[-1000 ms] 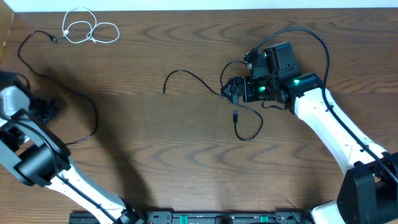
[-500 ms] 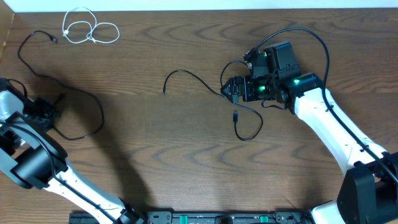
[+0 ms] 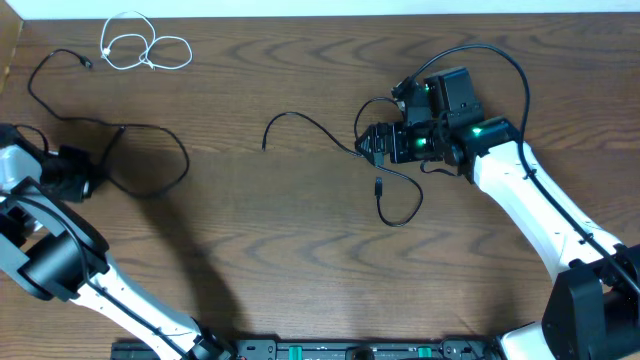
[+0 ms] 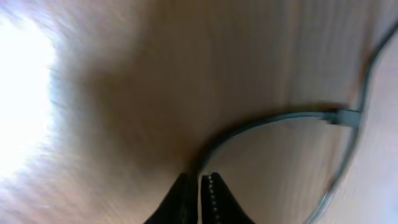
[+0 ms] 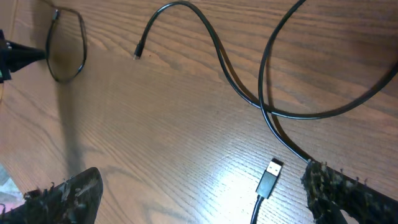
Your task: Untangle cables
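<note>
My left gripper (image 3: 90, 180) at the far left is shut on a black cable (image 3: 186, 160). In the left wrist view that black cable (image 4: 267, 119) arcs away from the closed tips of the left gripper (image 4: 200, 186). It loops on the wood and runs up to a plug (image 3: 86, 64). A white cable (image 3: 145, 50) lies coiled at the back left. My right gripper (image 3: 372, 148) hangs open over two more black cables: one (image 3: 300, 117) curving left, one ending in a USB plug (image 5: 268, 177) that lies between the wide-spread fingers (image 5: 68, 193).
A thicker black robot wire (image 3: 505, 55) arches over the right arm's wrist. The table's left edge (image 3: 10, 60) lies close to the left arm. The long black cable (image 5: 186, 6) ends in a small plug (image 5: 138, 53).
The left gripper has shut on the black cable, and the cable's loop has been drawn rightwards and up. The right arm has not moved.
</note>
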Robot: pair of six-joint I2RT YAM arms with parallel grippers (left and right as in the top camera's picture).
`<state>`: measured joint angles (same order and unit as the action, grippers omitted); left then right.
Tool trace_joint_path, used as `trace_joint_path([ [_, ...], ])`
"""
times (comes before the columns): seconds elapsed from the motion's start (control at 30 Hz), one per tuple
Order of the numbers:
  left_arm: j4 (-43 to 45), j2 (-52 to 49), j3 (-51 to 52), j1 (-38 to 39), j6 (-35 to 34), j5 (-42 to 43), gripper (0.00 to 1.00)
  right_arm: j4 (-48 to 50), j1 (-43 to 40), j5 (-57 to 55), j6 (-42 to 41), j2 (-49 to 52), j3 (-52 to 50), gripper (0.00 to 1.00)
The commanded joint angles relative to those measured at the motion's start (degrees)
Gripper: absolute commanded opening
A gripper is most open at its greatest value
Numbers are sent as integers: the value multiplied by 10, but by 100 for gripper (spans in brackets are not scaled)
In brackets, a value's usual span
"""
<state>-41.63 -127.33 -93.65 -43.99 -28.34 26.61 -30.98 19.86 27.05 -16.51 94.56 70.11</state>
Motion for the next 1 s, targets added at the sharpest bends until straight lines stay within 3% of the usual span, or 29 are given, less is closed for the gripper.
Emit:
trace_joint_path([
  [0.0, 6, -12, 5, 23, -66, 53, 8, 2, 5, 5, -2, 5, 3, 99],
  [0.2, 47, -12, 5, 65, -54, 53, 9, 1, 5, 6, -2, 5, 3, 99],
  [0.33, 67, 3, -11, 81, 18, 49, 8, 1, 5, 6, -2, 5, 3, 99],
  [0.47, 48, 43, -18, 82, 40, -6, 27, 5, 5, 5, -2, 5, 3, 99],
  [0.53, 33, 59, -18, 88, 85, -34, 30, 10, 5, 5, -2, 5, 3, 99],
  [0.6, 1, 65, -18, 105, 202, -33, 33, 17, 5, 5, -2, 5, 3, 99],
  [0.67, -28, 63, -10, 128, 279, -33, 42, 21, 5, 5, -2, 5, 3, 99],
  [0.77, -26, 59, 19, 165, 287, -33, 56, 20, 5, 5, -1, 5, 3, 99],
  [0.8, -16, 57, 33, 185, 287, -34, 70, 16, 6, 5, -1, 5, 3, 99],
  [0.83, -8, 56, 41, 197, 286, -38, 94, 15, 7, 5, -1, 5, 3, 99],
  [0.97, 16, 49, 69, 245, 276, -103, 97, 17, 13, 5, -1, 5, 3, 99],
])
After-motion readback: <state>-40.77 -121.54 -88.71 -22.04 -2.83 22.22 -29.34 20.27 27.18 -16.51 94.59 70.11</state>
